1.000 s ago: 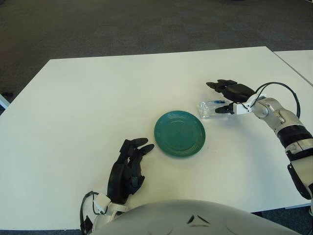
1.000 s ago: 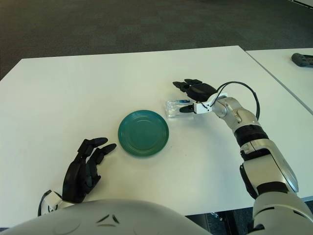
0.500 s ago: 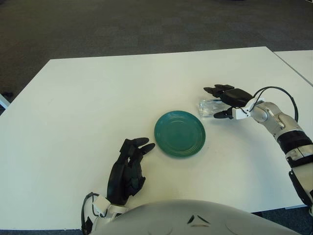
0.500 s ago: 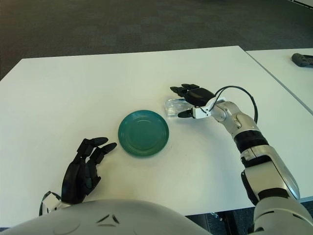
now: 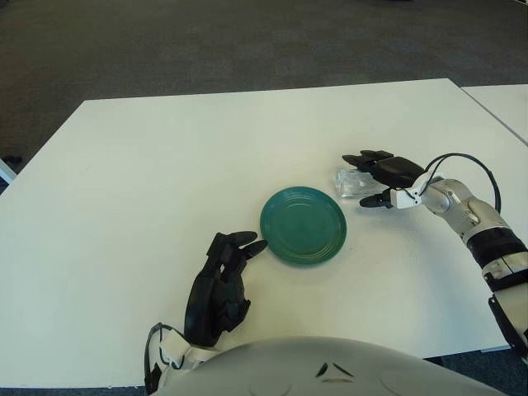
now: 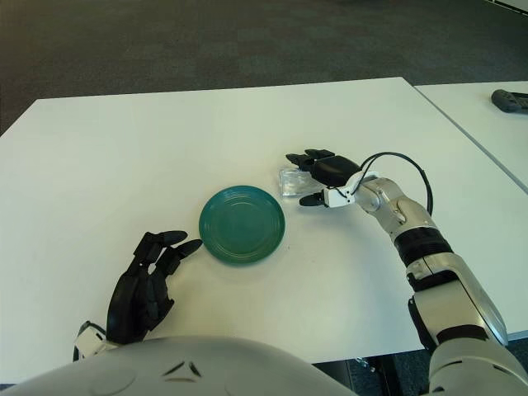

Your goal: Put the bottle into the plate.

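Observation:
A clear plastic bottle (image 5: 348,185) lies on its side on the white table, just right of the round green plate (image 5: 303,225). My right hand (image 5: 357,181) reaches in from the right and straddles the bottle. Its fingers (image 5: 363,157) stretch along the bottle's far side, and the thumb points along the near side. The fingers are spread rather than clamped, and the bottle still lies on the table. The plate holds nothing. My left hand (image 5: 219,282) shows at the near edge, below and left of the plate, fingers loosely extended.
The white table (image 5: 148,165) stretches well past the bottle on the right. A second white table (image 6: 487,115) stands beyond a gap there, with a dark object (image 6: 510,100) on it. Dark carpet lies past the far edge.
My right hand has slid left and lower, from having its thumb over the bottle to straddling it. The bottle and plate have not moved. The left hand barely shifted.

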Motion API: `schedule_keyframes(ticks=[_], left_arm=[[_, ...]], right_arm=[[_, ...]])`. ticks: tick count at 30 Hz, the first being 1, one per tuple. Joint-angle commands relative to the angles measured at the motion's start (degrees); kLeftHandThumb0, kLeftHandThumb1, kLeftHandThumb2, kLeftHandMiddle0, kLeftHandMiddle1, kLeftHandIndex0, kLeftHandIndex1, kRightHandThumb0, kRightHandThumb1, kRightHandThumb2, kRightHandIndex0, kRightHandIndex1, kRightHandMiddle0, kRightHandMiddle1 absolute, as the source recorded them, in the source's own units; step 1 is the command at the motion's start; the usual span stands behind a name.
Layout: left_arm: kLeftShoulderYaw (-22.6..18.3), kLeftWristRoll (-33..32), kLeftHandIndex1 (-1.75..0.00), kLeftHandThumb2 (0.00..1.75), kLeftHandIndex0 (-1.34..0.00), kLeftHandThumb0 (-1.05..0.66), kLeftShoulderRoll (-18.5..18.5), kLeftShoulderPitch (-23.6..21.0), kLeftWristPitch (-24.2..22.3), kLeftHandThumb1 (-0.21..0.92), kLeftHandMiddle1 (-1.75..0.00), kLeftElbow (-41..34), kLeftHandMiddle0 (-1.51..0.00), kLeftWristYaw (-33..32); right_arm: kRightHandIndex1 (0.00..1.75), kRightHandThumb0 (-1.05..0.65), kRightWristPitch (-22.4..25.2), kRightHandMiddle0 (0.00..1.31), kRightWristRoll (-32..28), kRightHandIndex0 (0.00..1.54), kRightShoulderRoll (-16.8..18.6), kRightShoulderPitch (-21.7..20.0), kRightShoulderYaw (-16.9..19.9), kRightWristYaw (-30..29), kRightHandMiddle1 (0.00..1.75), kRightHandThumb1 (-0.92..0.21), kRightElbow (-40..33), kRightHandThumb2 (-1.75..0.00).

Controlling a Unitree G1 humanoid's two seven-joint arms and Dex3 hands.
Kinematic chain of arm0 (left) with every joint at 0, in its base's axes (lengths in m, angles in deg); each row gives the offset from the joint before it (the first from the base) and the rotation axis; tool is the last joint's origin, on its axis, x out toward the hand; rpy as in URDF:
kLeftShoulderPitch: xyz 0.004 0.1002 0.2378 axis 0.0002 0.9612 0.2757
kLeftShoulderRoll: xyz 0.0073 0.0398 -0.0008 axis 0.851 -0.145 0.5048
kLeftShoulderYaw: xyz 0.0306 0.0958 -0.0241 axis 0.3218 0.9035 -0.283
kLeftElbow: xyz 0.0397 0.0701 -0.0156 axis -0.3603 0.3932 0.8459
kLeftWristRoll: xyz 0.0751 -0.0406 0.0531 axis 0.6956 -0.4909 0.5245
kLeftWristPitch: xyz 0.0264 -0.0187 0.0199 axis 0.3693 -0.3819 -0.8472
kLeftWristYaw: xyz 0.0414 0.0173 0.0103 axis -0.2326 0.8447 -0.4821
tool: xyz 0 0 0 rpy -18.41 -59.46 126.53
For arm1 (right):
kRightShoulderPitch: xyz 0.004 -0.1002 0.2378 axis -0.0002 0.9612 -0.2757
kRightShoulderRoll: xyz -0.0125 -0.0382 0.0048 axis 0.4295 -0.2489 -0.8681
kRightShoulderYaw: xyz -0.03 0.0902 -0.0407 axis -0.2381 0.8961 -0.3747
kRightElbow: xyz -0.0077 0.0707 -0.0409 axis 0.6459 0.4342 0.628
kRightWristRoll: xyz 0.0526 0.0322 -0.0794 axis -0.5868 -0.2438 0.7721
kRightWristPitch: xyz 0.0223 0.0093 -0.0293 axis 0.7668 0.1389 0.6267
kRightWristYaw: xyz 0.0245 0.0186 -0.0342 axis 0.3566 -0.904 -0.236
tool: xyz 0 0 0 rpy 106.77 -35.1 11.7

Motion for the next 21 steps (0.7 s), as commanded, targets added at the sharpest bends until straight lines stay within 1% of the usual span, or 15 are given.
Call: schedule_keyframes(ticks=[1, 8, 21], left_arm=[[0.6, -0.9, -1.12, 0.75, -0.19, -0.97, 0.5, 0.6, -0.1, 0.92, -0.71, -0.9, -0.5, 0.5], [2.4, -1.9, -1.13, 0.73, -0.19, -0.94, 0.7, 1.6, -0.4, 0.92, -0.71, -2.1, -0.51, 0.6], [4.0, -1.9, -1.12, 0.73, -0.17, -0.92, 1.3, 3.7, -0.2, 0.92, -0.69, -4.2, -0.49, 0.0]], right_arm=[[0.0, -1.05, -0.6, 0.0, 0.5, 0.0, 0.3, 0.0, -0.4, -0.8, 0.0, -0.92, 0.5, -0.64], [0.0, -1.05, -1.4, 0.0, 1.5, 0.0, 0.9, -0.2, -1.3, -2.3, 0.0, -0.92, 1.9, -0.62], [0.0, -1.05, -2.1, 0.0, 2.3, 0.0, 1.3, -1.0, -2.7, -4.1, 0.0, -0.92, 4.3, -0.61]])
